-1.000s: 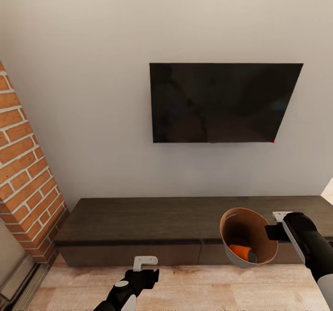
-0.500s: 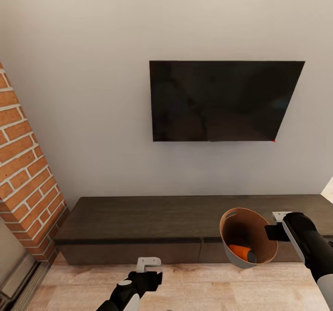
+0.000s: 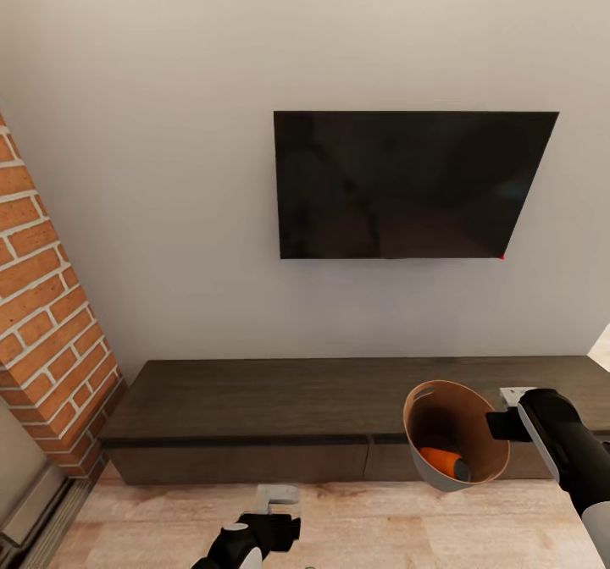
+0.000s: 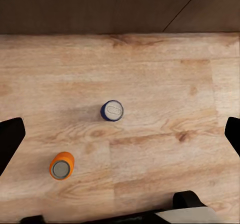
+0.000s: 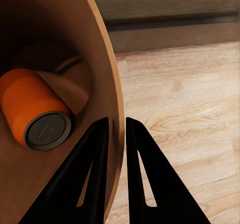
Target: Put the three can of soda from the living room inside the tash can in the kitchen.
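My right gripper (image 5: 116, 129) is pinching the trash can (image 3: 455, 444) rim, tilting it to cradle one orange can (image 5: 37, 114); my left gripper (image 4: 120, 134) is hanging spread above the blue can (image 4: 113, 110) on the floor (image 4: 165, 84), probably next

The right gripper (image 5: 116, 134) pinches the rim of the trash can (image 3: 424, 459), its two black fingers (image 5: 90, 174) nearly closed, one on each side of the wall, the arm reaching in from the right. The left gripper (image 3: 275, 501) hangs low with fingers spread wide
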Robot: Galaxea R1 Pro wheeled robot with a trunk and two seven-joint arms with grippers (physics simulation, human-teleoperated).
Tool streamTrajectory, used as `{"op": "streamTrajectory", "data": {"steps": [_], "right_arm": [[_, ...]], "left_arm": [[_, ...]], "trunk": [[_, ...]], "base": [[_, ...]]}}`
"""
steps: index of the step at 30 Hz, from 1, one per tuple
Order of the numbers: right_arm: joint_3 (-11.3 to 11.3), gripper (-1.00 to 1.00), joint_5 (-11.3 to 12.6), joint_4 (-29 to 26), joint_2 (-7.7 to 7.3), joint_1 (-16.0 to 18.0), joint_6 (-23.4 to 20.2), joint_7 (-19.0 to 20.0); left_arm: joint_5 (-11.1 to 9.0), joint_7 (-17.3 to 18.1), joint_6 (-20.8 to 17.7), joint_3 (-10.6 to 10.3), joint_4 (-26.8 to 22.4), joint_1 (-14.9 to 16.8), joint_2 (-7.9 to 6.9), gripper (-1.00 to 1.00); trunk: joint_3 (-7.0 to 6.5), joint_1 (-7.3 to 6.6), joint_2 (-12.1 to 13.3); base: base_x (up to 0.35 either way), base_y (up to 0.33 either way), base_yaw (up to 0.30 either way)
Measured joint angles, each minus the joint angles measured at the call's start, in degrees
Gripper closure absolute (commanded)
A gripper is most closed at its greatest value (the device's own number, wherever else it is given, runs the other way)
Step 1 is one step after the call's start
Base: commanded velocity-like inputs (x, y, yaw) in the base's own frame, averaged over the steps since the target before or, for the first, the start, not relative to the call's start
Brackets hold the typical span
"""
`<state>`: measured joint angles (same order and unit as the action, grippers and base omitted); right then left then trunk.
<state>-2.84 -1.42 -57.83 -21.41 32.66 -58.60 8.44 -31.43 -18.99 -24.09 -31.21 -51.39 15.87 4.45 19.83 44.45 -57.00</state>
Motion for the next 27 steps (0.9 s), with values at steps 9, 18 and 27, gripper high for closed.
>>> {"op": "streamTrajectory", "data": {"steps": [9,18,27], "right_arm": [[0.0,1.0,0.0,0.0,0.02,0.0,0.0,0.0],[0.0,1.0,0.0,0.0,0.01,0.0,0.0,0.0],[0.2,1.0,-0.4,0.0,0.04,0.0,0.0,-0.1]], "left_arm": [[0.0,-0.3,0.0,0.1,4.2,0.4,0.75,-1.0],[-0.1,-0.3,0.0,0.9,5.1,0.6,0.47,-1.0],[-0.2,0.1,0.0,1.3,5.1,0.6,0.39,-1.0]], "trunk": [[0.0,0.0,0.0],[0.0,0.0,0.0],[0.11,0.0,0.0]], "base": [[0.0,0.0,0.0],[0.0,0.0,0.0],[0.0,0.0,0.094]]}}
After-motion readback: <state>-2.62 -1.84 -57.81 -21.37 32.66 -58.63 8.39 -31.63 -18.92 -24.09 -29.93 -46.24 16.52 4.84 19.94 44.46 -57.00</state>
